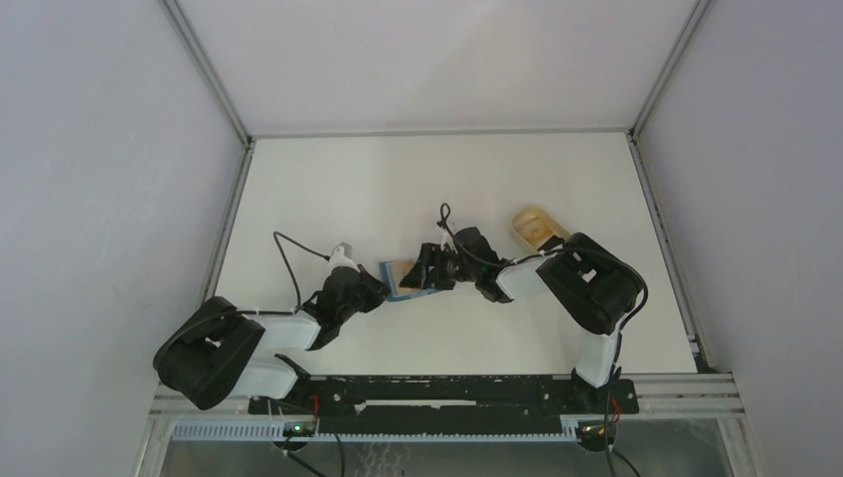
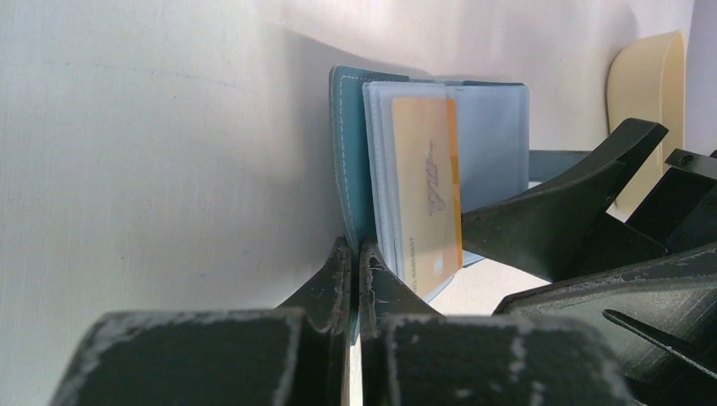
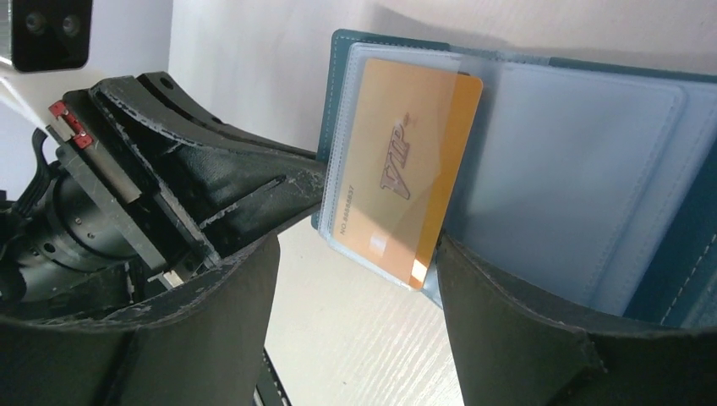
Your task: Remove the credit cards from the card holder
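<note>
The teal card holder (image 1: 400, 278) lies open on the table between the two arms. My left gripper (image 2: 355, 258) is shut on its teal cover (image 2: 347, 152). Clear plastic sleeves fan out from the card holder (image 3: 697, 211). An orange credit card (image 3: 406, 169) marked VIP sits in the front sleeve, also seen as the orange card (image 2: 427, 194) in the left wrist view. My right gripper (image 3: 359, 249) is open, its jaws either side of that card's lower corner, one finger (image 3: 507, 321) against the sleeves behind it. A pale tan container sits farther right.
White walls with metal posts enclose the white table (image 1: 418, 179) on three sides. The right arm's elbow (image 1: 591, 283) rises just in front of the tan container. A black rail (image 1: 437, 393) runs along the near edge.
</note>
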